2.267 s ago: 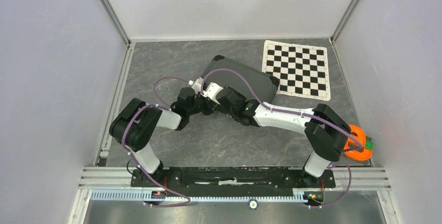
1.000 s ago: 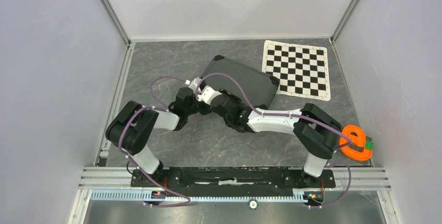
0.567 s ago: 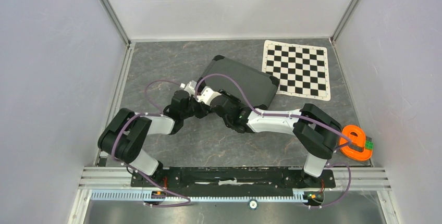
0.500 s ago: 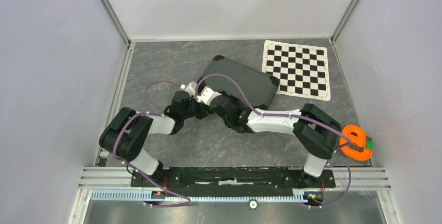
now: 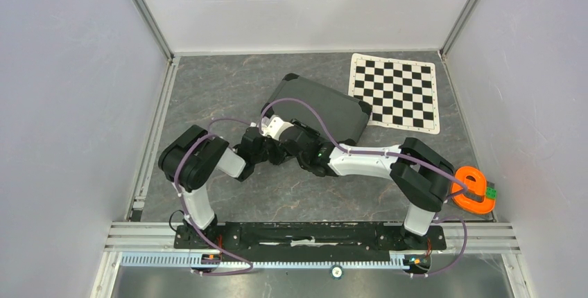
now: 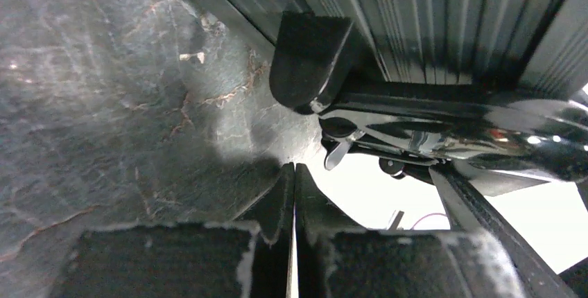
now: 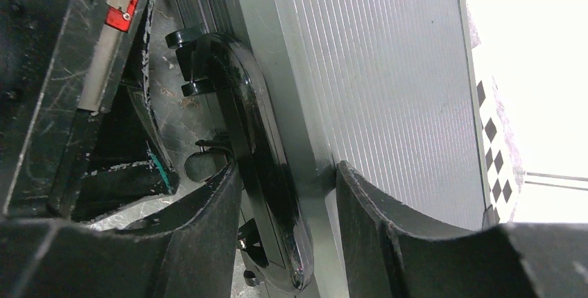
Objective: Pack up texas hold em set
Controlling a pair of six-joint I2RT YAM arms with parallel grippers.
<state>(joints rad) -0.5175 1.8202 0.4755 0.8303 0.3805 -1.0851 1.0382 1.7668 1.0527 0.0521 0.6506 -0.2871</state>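
The texas hold em set shows as a closed black ribbed case (image 5: pixel 326 107) lying aslant on the grey table. My right gripper (image 5: pixel 281 129) is at the case's near-left edge. In the right wrist view it (image 7: pixel 288 187) is shut on the glossy black handle (image 7: pixel 256 138) and the case's metal rim, one finger against the handle, the other against the ribbed lid (image 7: pixel 388 90). My left gripper (image 5: pixel 270 151) is shut and holds nothing. In the left wrist view it (image 6: pixel 294 173) sits low on the table just short of the end of the case's black handle.
A black-and-white chequered mat (image 5: pixel 395 93) lies at the back right, touching the case's far corner. An orange e-shaped piece (image 5: pixel 475 190) sits by the right wall. White walls close in three sides, and a metal rail (image 5: pixel 312 232) runs along the near edge.
My left arm has folded in and swung to the right, bringing its shut gripper closer under the right gripper. The right jaws have narrowed slightly on the handle. The case has not moved.
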